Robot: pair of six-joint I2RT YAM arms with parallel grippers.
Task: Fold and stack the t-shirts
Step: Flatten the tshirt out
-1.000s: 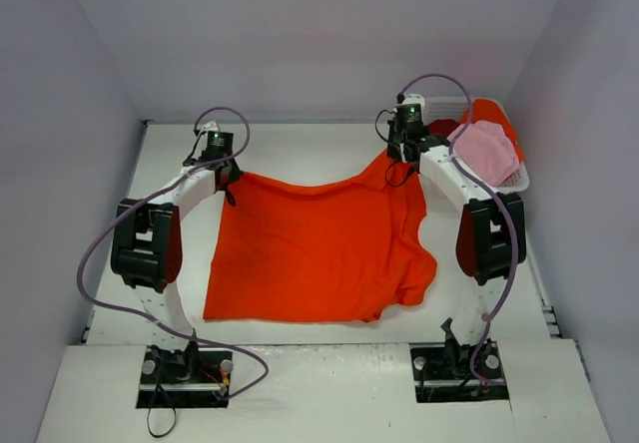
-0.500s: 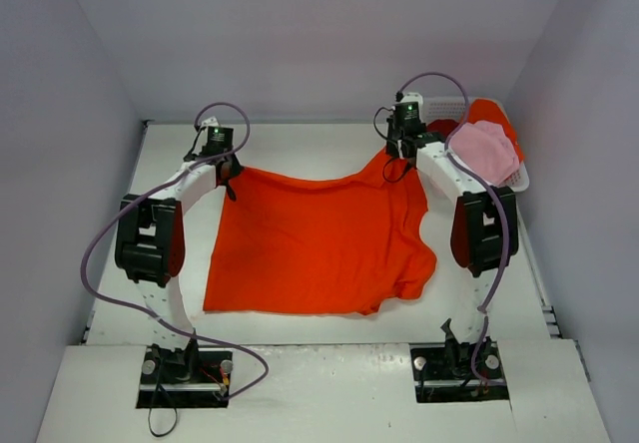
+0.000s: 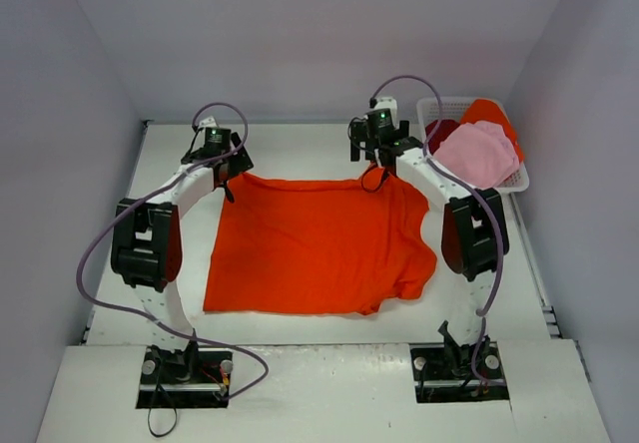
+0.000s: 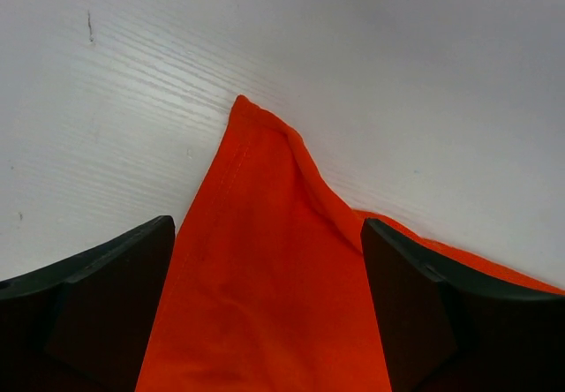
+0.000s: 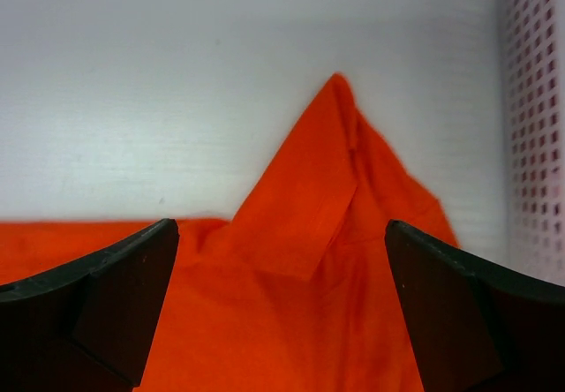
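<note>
White tabletop (image 3: 300, 149) fills the middle of the top view, walled in by pale panels, and the large orange-red t-shirt (image 3: 319, 243) lies spread flat on it. Its far edge runs left to right across the frame. The left gripper (image 3: 230, 174) sits at the upper-left corner of that edge and the right gripper (image 3: 375, 169) at the upper-right one.

In each wrist view the dark fingers (image 4: 106, 304) stand wide apart, gripping nothing. A peak of orange cloth passes up between them and ends just beyond the tips, toward the top of the frame. The shirt's body runs back under the wrist toward the bottom.

Each arm is therefore nearest its own corner, and a fold would likely mean pinching both corners and drawing the far edge toward the bottom of the top view.

The white lattice basket (image 3: 431, 112) at the upper right holds the pink t-shirt (image 3: 477, 154), with dark red cloth (image 3: 440, 130) and more orange cloth (image 3: 491, 116) beside it.
</note>
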